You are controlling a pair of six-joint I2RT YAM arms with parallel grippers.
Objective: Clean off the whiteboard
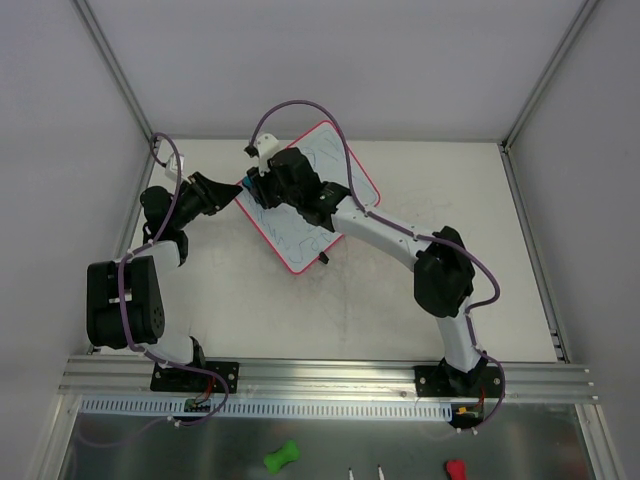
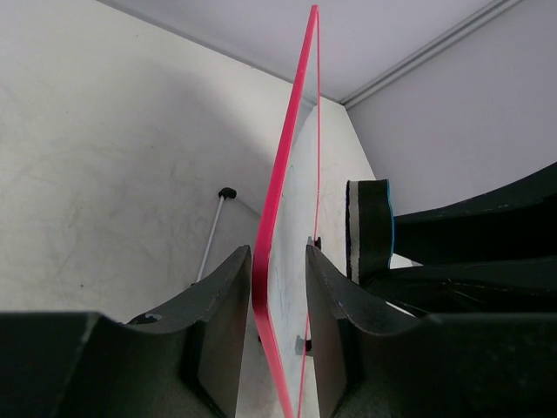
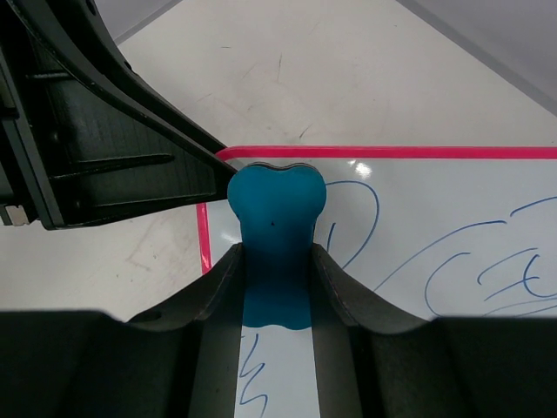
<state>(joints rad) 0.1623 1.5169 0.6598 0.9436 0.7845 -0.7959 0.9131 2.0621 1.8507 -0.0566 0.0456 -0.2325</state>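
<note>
left claw: closing on whiteboard edge | right claw: blue eraser held at board corner | scribbles: spread rightward of right claw

No text, label, brand or number can be read. The whiteboard, near the far edge of the desk, carries only blue scribbles, and they form no legible word.

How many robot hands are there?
2. The left hand is closing on an edge of the whiteboard. The right hand holds a blue eraser at that board's corner, close by. No others show.
</note>
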